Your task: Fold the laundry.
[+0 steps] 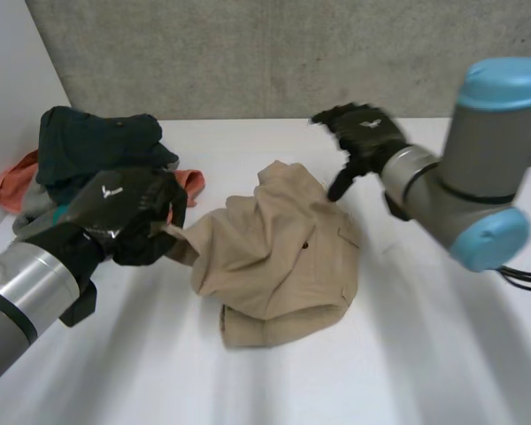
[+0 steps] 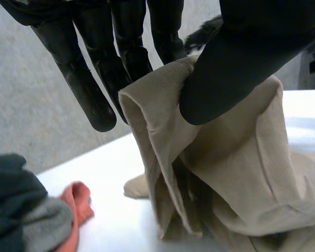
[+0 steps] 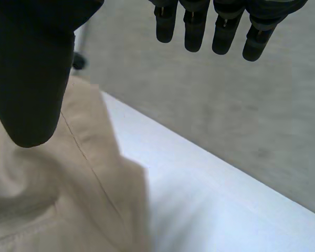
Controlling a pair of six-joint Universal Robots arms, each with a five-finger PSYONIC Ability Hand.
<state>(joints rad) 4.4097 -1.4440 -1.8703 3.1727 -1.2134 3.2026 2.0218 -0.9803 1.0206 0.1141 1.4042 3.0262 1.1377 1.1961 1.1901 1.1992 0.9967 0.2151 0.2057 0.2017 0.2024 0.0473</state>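
Note:
A crumpled beige garment (image 1: 279, 257) lies in the middle of the white table (image 1: 425, 354). My left hand (image 1: 133, 217) is at the garment's left edge. In the left wrist view its thumb (image 2: 241, 63) pinches a lifted fold of the beige cloth (image 2: 241, 173) against the fingers (image 2: 121, 47). My right hand (image 1: 363, 142) hovers over the garment's far right corner. Its fingers (image 3: 215, 26) are straight and spread away from the thumb (image 3: 31, 68), with nothing between them. The beige cloth (image 3: 42, 199) lies below that thumb.
A pile of other laundry sits at the back left: a dark green piece (image 1: 97, 146) on top, with orange cloth (image 1: 13, 181) and grey cloth beneath. Part of the pile (image 2: 21, 210) lies near my left hand. A grey wall (image 1: 292, 53) runs behind the table.

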